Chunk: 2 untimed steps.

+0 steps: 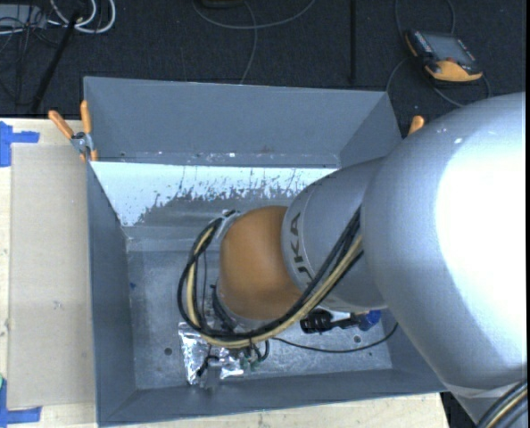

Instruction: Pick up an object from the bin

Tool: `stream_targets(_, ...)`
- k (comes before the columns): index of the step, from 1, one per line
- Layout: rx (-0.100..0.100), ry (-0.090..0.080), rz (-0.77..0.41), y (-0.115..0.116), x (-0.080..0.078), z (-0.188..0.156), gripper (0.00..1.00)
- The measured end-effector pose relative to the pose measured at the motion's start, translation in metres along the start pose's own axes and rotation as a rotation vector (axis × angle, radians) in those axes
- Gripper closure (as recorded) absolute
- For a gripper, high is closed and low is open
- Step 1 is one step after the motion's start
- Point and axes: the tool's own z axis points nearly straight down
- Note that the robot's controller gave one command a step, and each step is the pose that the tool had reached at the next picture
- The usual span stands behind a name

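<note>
The grey arm [443,239] reaches from the right into the grey metal bin [238,123], its orange wrist cover [256,270] low over the floor. Below the cover, the gripper [227,362] sits near the bin's front wall; whether it is apart or together cannot be told. A crumpled silver foil piece [194,353] lies just beside the gripper, on its left, at the front of the floor.
</note>
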Motion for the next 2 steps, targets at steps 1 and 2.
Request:
stream_targets(1, -0.002, -0.006, 0.004, 0.0, -0.002, -0.001, 1.0)
stream_targets(2, -0.003, -0.011, 0.002, -0.022, -0.059, -0.122, 1.0)
